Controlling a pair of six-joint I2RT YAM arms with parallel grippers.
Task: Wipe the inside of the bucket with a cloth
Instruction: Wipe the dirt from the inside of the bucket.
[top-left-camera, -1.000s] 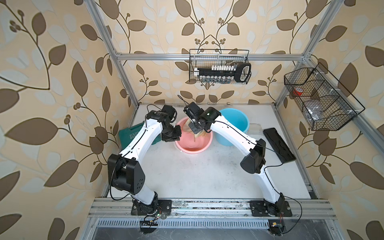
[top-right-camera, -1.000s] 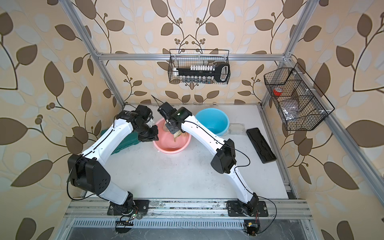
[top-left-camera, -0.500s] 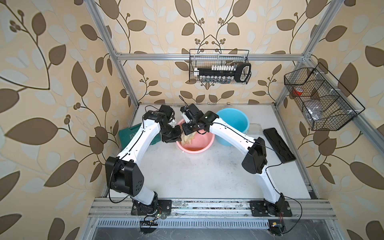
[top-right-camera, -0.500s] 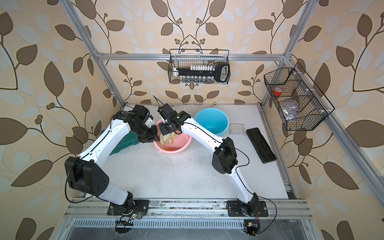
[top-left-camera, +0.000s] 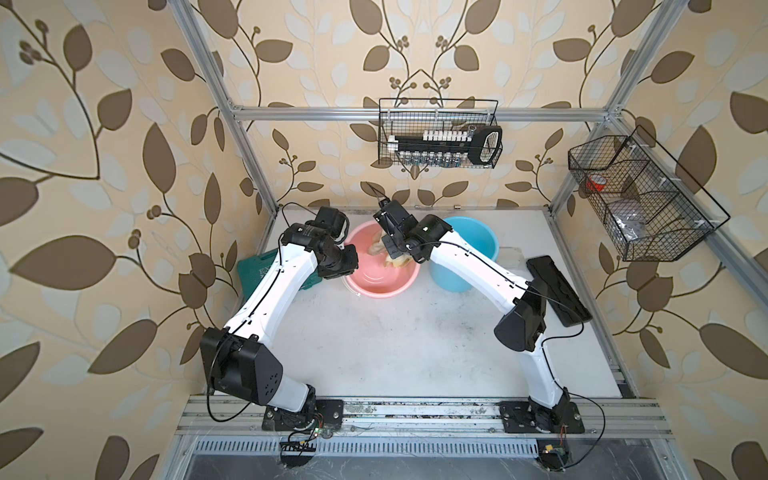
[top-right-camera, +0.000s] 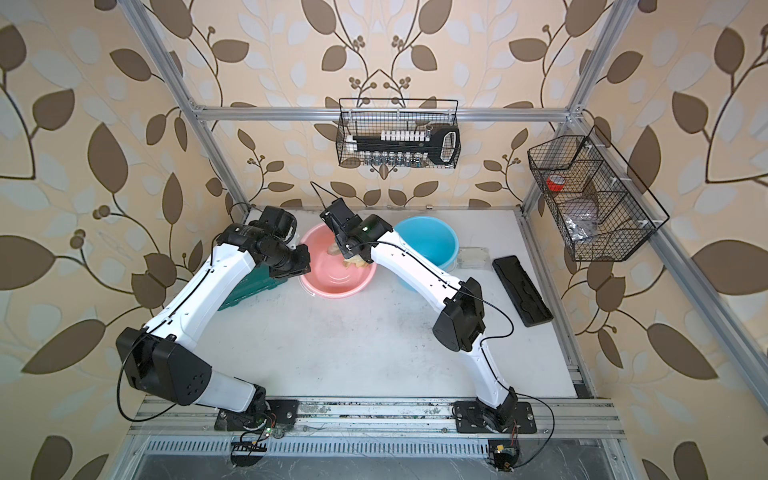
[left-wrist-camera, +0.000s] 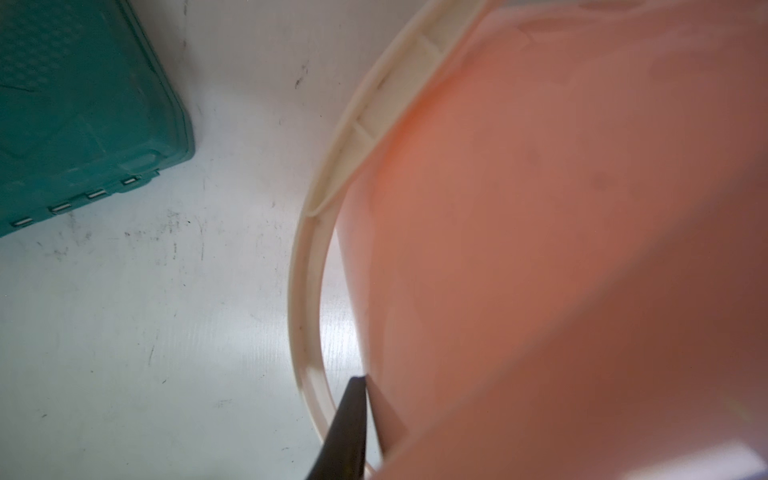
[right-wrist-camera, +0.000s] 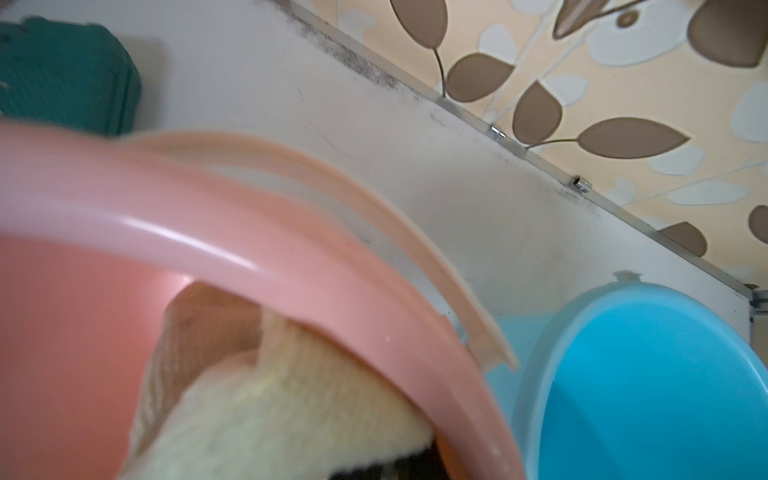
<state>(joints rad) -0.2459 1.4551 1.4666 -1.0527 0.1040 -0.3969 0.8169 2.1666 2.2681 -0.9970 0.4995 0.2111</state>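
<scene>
A green case lay at the left of the table. Just right of it, the left gripper stood at the left rim of the pink bucket, with its jaws pressed nearly together on the bucket's wall. The wrist view showed only the outer finger, lying against the outside of that wall within the curve of the pale handle. Inside the bucket, the cloth was bunched against the far right wall under the rim. It was pinched in the closed jaws of the right gripper, which reached down into the bucket. On the far wall hung a wire basket holding a black handled tool and rows of small bottles. The blue bucket stood just right of the pink one, and a clear box and a black tray lay farther right. A second wire basket on the right wall held a red roll. Half a second earlier, the cloth and right gripper had been over the bucket's left side. Both had since swung back right, while the left gripper kept its hold and the bucket stayed put.
</scene>
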